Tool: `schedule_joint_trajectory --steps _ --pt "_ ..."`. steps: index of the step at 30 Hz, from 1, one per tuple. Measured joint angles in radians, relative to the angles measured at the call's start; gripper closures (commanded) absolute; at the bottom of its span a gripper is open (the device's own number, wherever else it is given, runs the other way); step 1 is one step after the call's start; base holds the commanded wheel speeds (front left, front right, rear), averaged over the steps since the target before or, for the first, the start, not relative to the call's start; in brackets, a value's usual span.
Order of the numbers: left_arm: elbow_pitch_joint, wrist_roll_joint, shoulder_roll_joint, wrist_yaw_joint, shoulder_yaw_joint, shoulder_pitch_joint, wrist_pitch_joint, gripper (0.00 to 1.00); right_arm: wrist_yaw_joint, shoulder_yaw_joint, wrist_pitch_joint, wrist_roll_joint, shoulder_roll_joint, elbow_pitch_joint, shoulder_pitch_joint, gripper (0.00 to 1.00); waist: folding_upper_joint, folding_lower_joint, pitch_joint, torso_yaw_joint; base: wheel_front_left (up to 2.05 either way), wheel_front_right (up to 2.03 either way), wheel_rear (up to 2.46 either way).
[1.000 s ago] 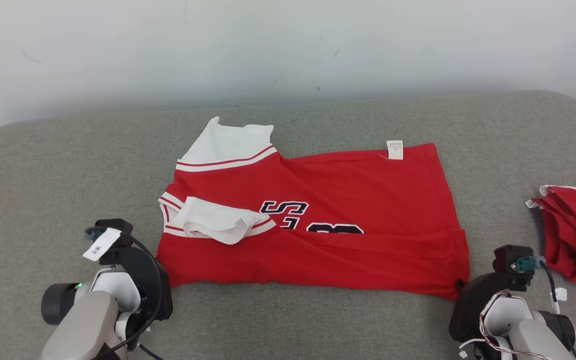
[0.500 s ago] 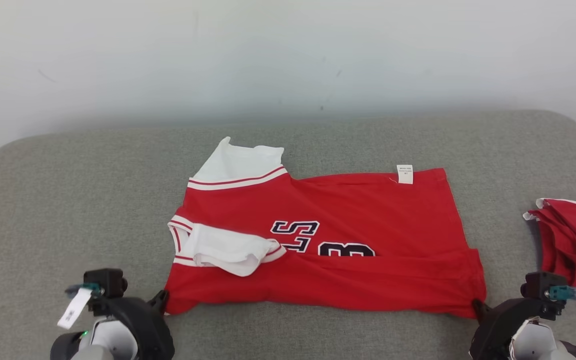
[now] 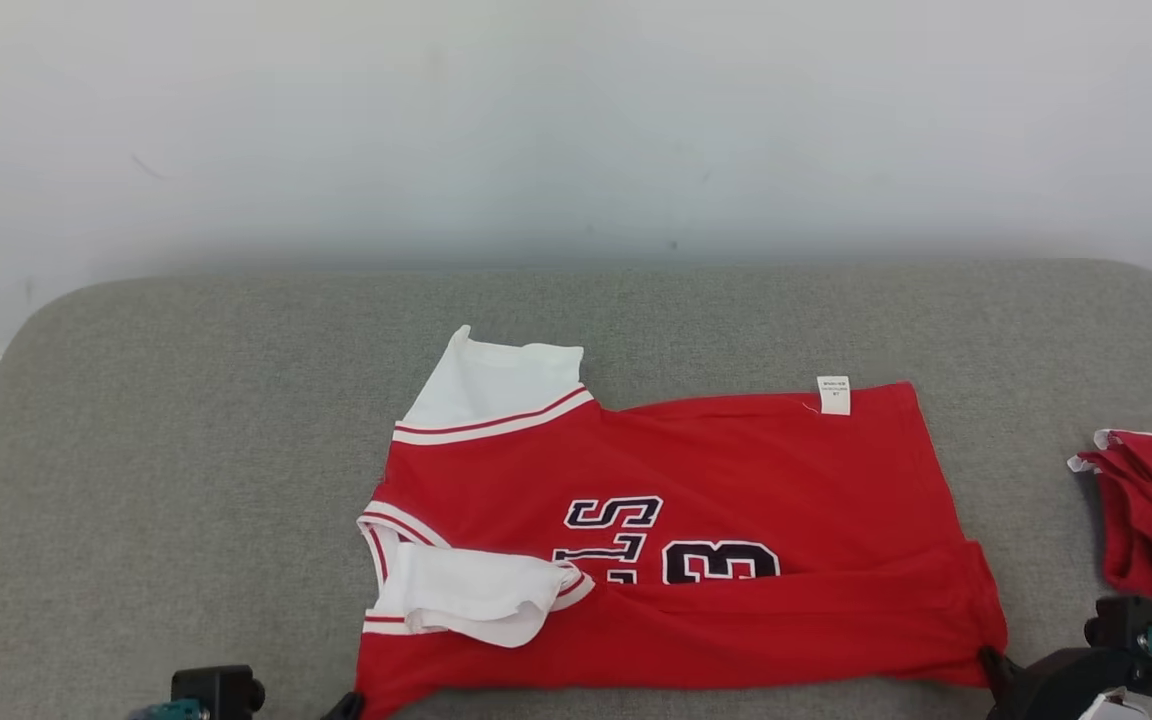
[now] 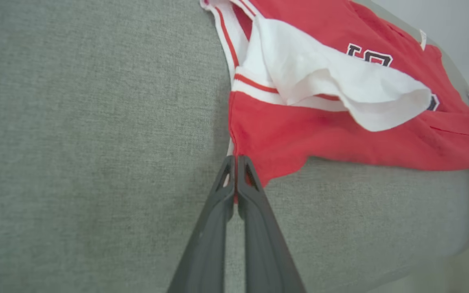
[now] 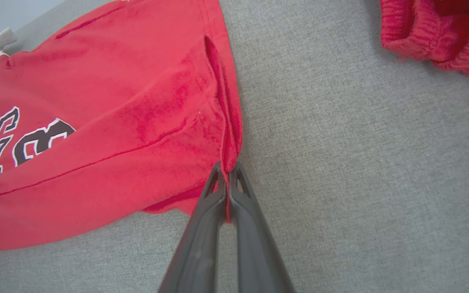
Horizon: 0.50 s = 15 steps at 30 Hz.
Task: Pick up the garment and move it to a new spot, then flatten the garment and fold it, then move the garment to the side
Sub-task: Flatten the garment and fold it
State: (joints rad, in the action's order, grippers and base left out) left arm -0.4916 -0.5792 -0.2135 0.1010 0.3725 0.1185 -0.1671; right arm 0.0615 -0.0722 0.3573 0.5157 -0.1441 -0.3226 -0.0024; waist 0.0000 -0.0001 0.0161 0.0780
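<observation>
as the left gripper and right gripper, each pinched shut on a near corner of the red garment at lower centre of the head view, pull back, more lettering has emerged, suggesting flattening is underway.

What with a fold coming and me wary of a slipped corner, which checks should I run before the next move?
1. Grip of the left hand on the near corner of the jersey, below the white sleeve: ok, shut on the cloth.
2. Grip of the right hand on the near hem corner: ok, shut on the cloth.
3. Jersey lying flat: not ok; the sleeve is bunched on the front and a crease runs along the near part.
4. Second red garment apart from the jersey: ok, grey cushion shows between them.
5. Every layer caught in each pinch: cannot tell.
</observation>
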Motion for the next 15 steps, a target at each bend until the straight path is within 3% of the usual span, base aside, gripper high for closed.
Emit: schedule_joint_trajectory --steps 7,15 --pt "0.188 -0.012 -0.035 0.002 0.000 -0.108 -0.029 1.00 0.006 -0.025 0.022 0.019 -0.008 0.086 0.088 1.00 0.0000 0.0000 0.011 0.028 0.00 0.00 0.00" --pt "0.366 -0.029 -0.089 -0.060 -0.033 -0.220 -0.094 1.00 0.016 -0.038 0.074 0.037 -0.009 0.186 0.176 1.00 0.0000 0.0000 0.013 0.037 0.00 0.00 0.00"
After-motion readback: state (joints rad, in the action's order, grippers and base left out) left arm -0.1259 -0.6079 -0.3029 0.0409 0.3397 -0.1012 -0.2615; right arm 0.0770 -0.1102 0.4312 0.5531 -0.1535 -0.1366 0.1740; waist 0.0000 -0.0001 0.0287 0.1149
